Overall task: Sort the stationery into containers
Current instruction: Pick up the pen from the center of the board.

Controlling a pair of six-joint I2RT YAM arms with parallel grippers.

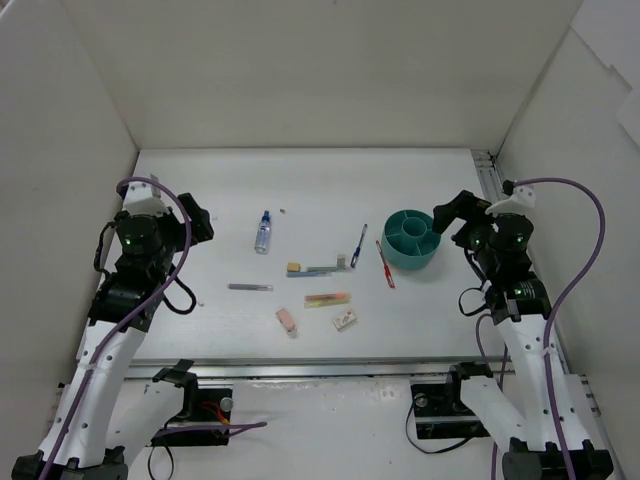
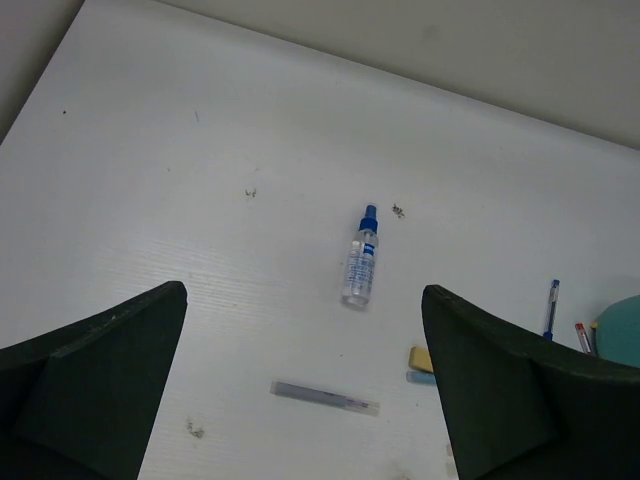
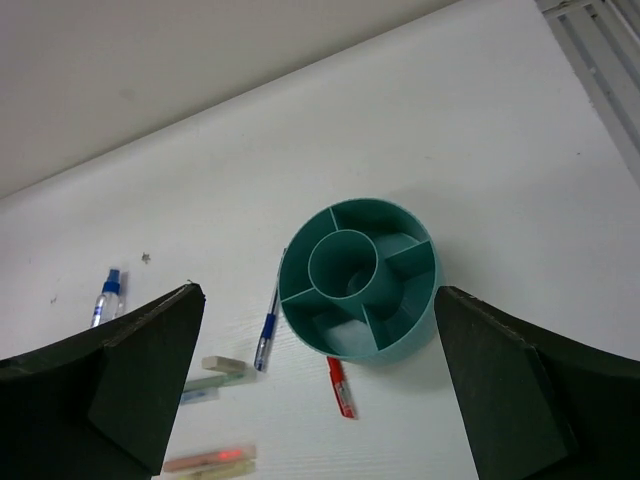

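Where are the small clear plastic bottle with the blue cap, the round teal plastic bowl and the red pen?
Small clear blue-capped plastic bottle (image 2: 358, 268): left wrist view, on its clear body.
Round teal plastic bowl (image 1: 412, 260): top view, on its near outer wall.
Red pen (image 1: 385, 265): top view, mid-barrel.

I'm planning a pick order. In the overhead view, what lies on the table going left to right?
Bottle, pink eraser, yellow-pink stick, blue pen, red pen, teal bowl.
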